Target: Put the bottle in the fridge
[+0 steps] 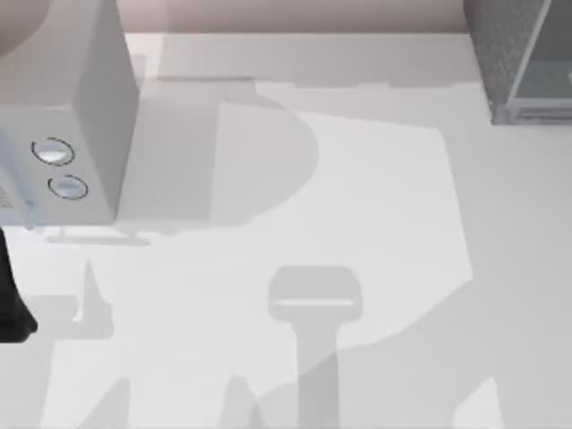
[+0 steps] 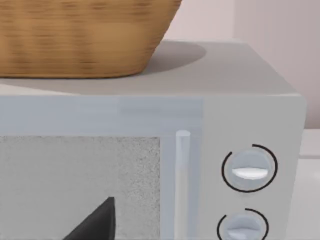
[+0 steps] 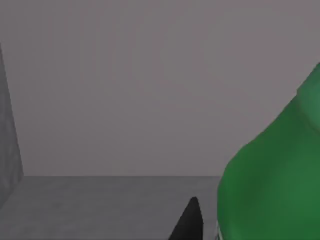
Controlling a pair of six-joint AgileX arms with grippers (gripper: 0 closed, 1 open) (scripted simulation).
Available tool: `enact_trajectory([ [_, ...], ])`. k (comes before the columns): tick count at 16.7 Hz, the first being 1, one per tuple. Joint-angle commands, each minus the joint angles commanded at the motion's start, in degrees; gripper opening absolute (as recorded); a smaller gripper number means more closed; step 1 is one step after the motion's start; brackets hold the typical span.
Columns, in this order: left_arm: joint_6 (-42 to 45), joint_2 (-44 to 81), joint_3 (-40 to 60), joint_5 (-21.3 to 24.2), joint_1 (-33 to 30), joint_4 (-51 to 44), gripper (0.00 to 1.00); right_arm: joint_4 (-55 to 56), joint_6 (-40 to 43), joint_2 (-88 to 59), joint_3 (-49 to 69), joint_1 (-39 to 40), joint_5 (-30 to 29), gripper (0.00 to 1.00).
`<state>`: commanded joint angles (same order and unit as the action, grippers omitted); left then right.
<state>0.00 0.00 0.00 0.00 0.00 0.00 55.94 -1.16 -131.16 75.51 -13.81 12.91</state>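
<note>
Left gripper (image 2: 95, 222) parked facing the knobbed grey box (image 2: 200, 115); finger state cannot be told. Fridge (image 1: 523, 58) at far right. Bottle (image 3: 272, 185) inside a dark grey cavity beside right gripper finger (image 3: 189, 222); grip cannot be told. Risk: toppling if released tilted.
</note>
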Motion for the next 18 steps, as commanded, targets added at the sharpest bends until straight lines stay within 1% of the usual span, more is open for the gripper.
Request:
enact_trajectory([
  [4, 0.0, 0.0, 0.0, 0.0, 0.0, 0.0, 1.00, -4.7, 0.3, -4.5, 8.7, 0.8, -1.2, 0.01],
  [9, 0.0, 0.0, 0.0, 0.0, 0.0, 0.0, 1.00, -5.3, 0.4, -4.9, 9.6, 0.9, -1.3, 0.01],
  [18, 0.0, 0.0, 0.0, 0.0, 0.0, 0.0, 1.00, -5.3, 0.4, -4.9, 9.6, 0.9, -1.3, 0.68],
])
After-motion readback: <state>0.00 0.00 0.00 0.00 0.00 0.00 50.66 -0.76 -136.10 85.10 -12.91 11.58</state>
